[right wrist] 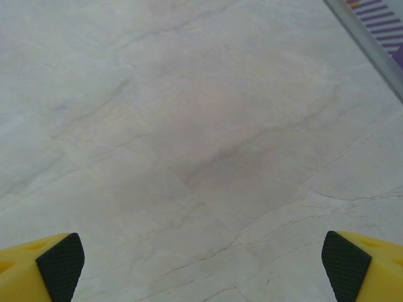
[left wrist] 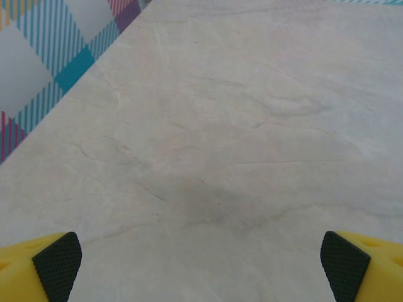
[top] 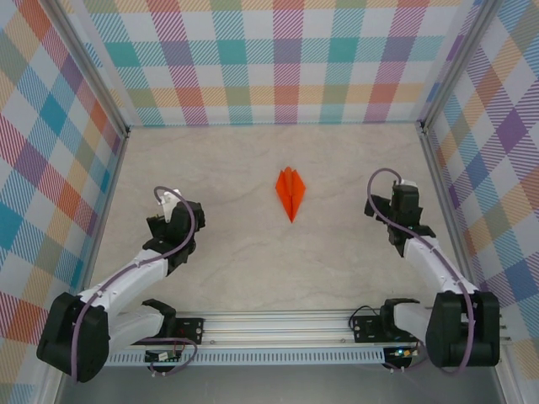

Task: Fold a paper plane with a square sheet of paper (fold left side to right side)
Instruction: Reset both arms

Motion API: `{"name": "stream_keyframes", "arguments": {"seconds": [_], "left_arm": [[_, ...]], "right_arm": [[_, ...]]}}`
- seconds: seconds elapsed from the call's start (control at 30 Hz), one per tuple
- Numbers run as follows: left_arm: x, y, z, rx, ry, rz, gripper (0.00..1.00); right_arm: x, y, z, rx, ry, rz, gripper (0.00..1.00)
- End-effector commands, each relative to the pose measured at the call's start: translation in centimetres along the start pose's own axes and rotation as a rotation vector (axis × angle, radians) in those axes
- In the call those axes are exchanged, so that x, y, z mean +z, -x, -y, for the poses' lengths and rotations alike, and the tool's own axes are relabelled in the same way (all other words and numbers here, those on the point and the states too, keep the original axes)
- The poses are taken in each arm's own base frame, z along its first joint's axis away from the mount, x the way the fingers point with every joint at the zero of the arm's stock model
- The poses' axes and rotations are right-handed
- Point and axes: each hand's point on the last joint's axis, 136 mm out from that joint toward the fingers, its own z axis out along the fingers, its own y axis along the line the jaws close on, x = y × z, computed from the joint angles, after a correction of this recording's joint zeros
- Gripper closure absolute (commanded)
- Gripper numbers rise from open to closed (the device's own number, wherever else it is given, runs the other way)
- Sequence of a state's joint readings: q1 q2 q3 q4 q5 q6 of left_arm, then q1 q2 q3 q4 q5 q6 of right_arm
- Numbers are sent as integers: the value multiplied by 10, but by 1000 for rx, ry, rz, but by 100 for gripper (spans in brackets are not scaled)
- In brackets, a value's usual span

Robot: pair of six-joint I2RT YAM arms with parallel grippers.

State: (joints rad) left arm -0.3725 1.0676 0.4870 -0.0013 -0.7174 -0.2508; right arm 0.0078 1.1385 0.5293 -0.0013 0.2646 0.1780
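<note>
The left fingers (left wrist: 56, 264) and right fingers (right wrist: 60, 261) are spread wide, holding nothing, over the bench (top: 236, 269). The paper plane (top: 290, 190) lies flat between them, well apart from both. Its long axis runs near-to-far, point toward the near edge, and neither side looks clearly nearer.

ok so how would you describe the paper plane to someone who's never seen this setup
Start at the pale marbled table walled by pastel checked panels. Just beyond its middle lies the paper plane, a small creased dart with its tip pointing toward the table's near edge. It is the only bright orange thing there.
</note>
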Motion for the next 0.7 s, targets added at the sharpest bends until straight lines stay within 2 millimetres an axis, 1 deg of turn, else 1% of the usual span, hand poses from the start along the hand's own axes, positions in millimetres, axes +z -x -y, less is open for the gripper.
{"name": "stream_keyframes", "arguments": {"seconds": [0.0, 0.07, 0.13, 0.2, 0.23, 0.3, 0.37, 0.4, 0.43, 0.5, 0.57, 0.67], "left_arm": [[4, 30, -1, 5, -10, 120, 0], [9, 26, -3, 32, -8, 124, 0], [16, 17, 0, 49, -45, 131, 0], [21, 10, 8, 51, -105, 152, 0], [23, 6, 13, 49, -145, 168, 0], [25, 2, 19, 47, -192, 188, 0], [27, 4, 26, 61, -224, 201, 0], [29, 6, 27, 61, -229, 216, 0], [32, 5, 28, 65, -232, 223, 0], [37, 8, 32, 66, -250, 237, 0], [45, 7, 38, 63, -276, 242, 0], [70, -10, 42, 53, -276, 214, 0]], "right_arm": [[15, 33, -24, -53, 136, 196, 0], [25, 28, -29, -60, 162, 212, 0], [30, 28, -33, -56, 185, 246, 0], [28, 35, -40, -73, 227, 293, 0], [30, 34, -42, -85, 239, 307, 0], [38, 27, -48, -101, 267, 298, 0], [48, 18, -53, -121, 296, 287, 0], [51, 19, -55, -123, 300, 285, 0], [51, 16, -56, -129, 302, 257, 0], [51, 17, -58, -137, 317, 262, 0], [52, 17, -59, -138, 318, 259, 0], [52, 17, -59, -139, 316, 258, 0]]}}
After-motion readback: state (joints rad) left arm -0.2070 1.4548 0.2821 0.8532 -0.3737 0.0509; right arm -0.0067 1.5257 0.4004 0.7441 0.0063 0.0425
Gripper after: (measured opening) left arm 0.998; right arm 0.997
